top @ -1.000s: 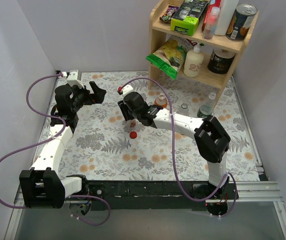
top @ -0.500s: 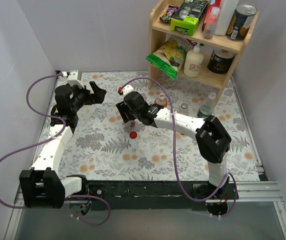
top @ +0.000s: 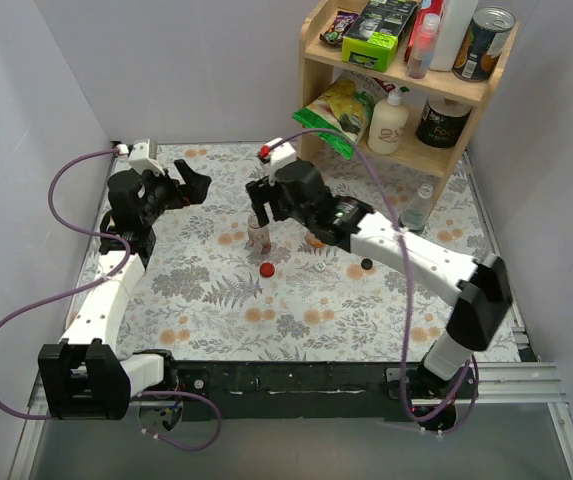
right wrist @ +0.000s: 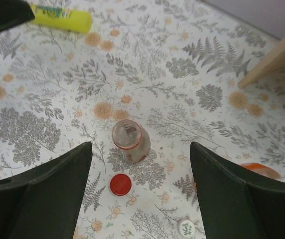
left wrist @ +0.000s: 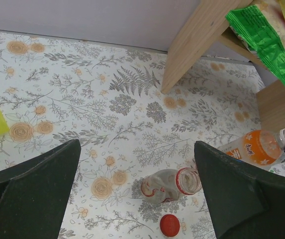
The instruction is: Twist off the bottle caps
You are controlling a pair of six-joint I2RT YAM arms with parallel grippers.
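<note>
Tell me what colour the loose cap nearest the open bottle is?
Red. The cap lies just by the uncapped bottle; the right wrist view shows it best.

Probably a lab: bare walls [top: 196,70], floral mat [top: 206,300], stocked shelf [top: 396,73].

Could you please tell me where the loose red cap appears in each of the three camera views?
Top external: the red cap lies on the floral mat near the middle, left of centre.
Left wrist: at the bottom edge, right of centre.
Right wrist: low in the picture, left of centre.
Shared landmark: the uncapped reddish-labelled bottle, just above the cap in every view.
</note>
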